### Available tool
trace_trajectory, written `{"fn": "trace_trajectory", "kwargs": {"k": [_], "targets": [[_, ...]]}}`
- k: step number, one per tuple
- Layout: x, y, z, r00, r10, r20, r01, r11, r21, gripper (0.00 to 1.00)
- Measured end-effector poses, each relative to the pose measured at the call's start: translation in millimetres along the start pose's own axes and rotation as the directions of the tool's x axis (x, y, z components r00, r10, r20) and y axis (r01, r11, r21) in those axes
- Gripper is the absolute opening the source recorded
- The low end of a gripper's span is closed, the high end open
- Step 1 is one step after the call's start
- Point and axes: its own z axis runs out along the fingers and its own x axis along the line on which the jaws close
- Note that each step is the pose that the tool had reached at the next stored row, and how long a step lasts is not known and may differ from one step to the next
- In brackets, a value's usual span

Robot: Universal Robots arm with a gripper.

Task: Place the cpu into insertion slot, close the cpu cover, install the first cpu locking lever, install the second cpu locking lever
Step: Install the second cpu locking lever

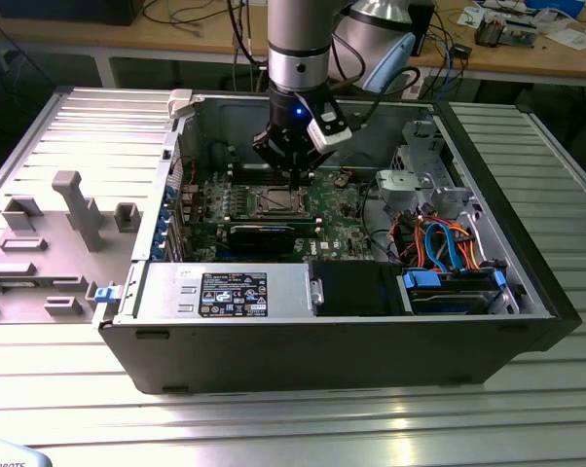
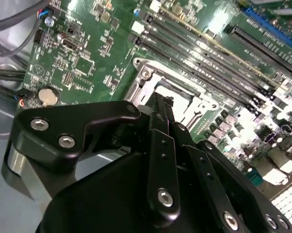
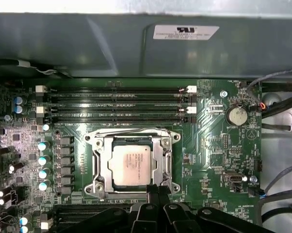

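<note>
Gripper (image 1: pixel 295 180), black, multi-link, on grey UR arm (image 1: pixel 298 44), hangs inside open dark-grey computer case (image 1: pixel 371 341), just above the socket area of green motherboard (image 1: pixel 337 209). Fingertips (image 3: pixel 158 190) appear drawn together w/ nothing visible between them, at the socket edge facing away from the memory slots; contact w/ the frame cannot be told.

Cpu (image 3: pixel 131 165), small flat square chip w/ dull silver top, lies seated in the insertion slot (image 3: pixel 108 182), a small square socket w/ pale metal rim. Cpu cover (image 3: pixel 161 158), thin silver square frame w/ large window, lies flat over the socket, chip showing through the window. In the second wrist view the cover's (image 2: pixel 185 97) pale frame shows just beyond the finger links.

Four long black memory slots (image 3: pixel 117 104) run parallel beside the socket, btwn it and the grey case wall (image 3: pixel 112 46). Round silver coin battery (image 3: pixel 236 115) sits on the board, well apart from the socket. Grey moulded fixture tray (image 1: pixel 50 233) lies on the ribbed metal table (image 1: pixel 293 418) at the exterior view's left, outside the case.
</note>
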Motion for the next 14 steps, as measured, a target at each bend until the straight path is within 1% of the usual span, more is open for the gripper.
{"fn": "trace_trajectory", "kwargs": {"k": [1, 3, 5, 6, 7, 8, 10, 12, 14], "targets": [[0.0, -2.0, 0.0, 1.0, 0.0, -0.0001, 0.0, 1.0, 0.0002, 0.11], [0.0, -2.5, -1.2, 1.0, 0.0, -0.0003, 0.0, 1.0, 0.0006, 0.11], [-0.7, -2.7, -5.0, 1.0, 0.003, -0.0002, -0.003, 1.0, 0.0032, 0.11], [-1.4, -2.8, -9.9, 1.0, 0.008, -0.0003, -0.008, 1.0, 0.004, 0.11], [-1.6, -2.9, -12.6, 1.0, 0.01, -0.0003, -0.01, 0.9999, 0.0041, 0.11], [-1.7, -3.0, -13.6, 0.9999, 0.01, -0.0003, -0.01, 0.9999, 0.0048, 0.11], [-2.0, -3.0, -14.3, 0.9999, 0.011, -0.0003, -0.011, 0.9999, 0.0085, 0.11], [-2.0, -4.2, -14.2, 0.9999, 0.012, -0.0003, -0.012, 0.9999, 0.0093, 0.11], [-2.0, -6.8, -14.2, 0.9999, 0.012, -0.0004, -0.012, 0.9999, 0.0105, 0.11]]}}
